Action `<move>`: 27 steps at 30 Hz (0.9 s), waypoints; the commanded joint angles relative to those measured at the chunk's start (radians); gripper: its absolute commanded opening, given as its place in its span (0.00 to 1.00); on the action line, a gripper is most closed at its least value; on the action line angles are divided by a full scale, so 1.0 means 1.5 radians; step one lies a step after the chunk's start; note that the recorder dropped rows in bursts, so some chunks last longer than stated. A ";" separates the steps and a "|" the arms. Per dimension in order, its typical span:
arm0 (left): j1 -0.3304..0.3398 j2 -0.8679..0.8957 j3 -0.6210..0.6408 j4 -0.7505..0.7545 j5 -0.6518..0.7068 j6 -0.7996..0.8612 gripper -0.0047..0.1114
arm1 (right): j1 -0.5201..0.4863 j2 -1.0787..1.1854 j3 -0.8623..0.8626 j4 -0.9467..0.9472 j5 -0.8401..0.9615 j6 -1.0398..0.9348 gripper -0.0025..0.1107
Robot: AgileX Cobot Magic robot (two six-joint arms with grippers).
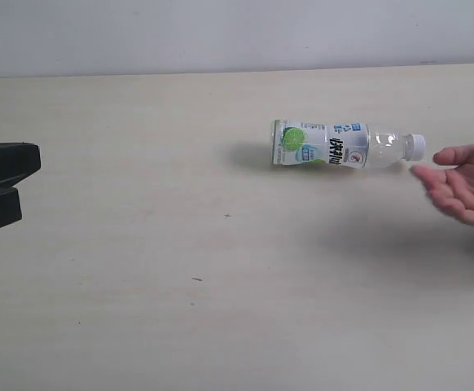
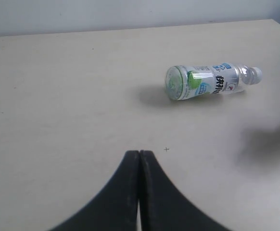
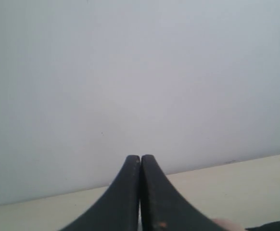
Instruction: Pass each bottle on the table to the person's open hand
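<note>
One clear bottle [image 1: 343,145] with a white cap and a lime-printed label lies on its side on the table [image 1: 180,269], right of centre, cap pointing right. The left wrist view shows the same bottle [image 2: 208,82] well ahead of my left gripper [image 2: 139,152], which is shut and empty. At the exterior view's left edge the left gripper [image 1: 35,157] shows as a black shape. The person's open hand [image 1: 465,183] reaches in from the right edge, palm up, just right of the cap. My right gripper [image 3: 140,157] is shut and empty, facing a pale wall. No other bottles are in view.
The pale wall [image 1: 237,32] rises behind the table's far edge. A small dark speck [image 1: 227,216] and a short dark mark [image 1: 196,279] lie on the beige tabletop. A soft shadow falls on the table below the hand.
</note>
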 commanded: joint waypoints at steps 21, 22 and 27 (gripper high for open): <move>0.002 -0.004 0.004 0.000 -0.011 0.002 0.04 | 0.001 0.350 -0.269 0.029 -0.172 -0.014 0.02; 0.002 -0.004 0.004 0.000 -0.011 0.002 0.04 | 0.001 0.397 -0.301 0.022 -0.152 -0.023 0.02; 0.002 -0.004 0.004 0.000 -0.011 0.002 0.04 | 0.001 0.692 -0.531 -0.031 0.085 -0.024 0.02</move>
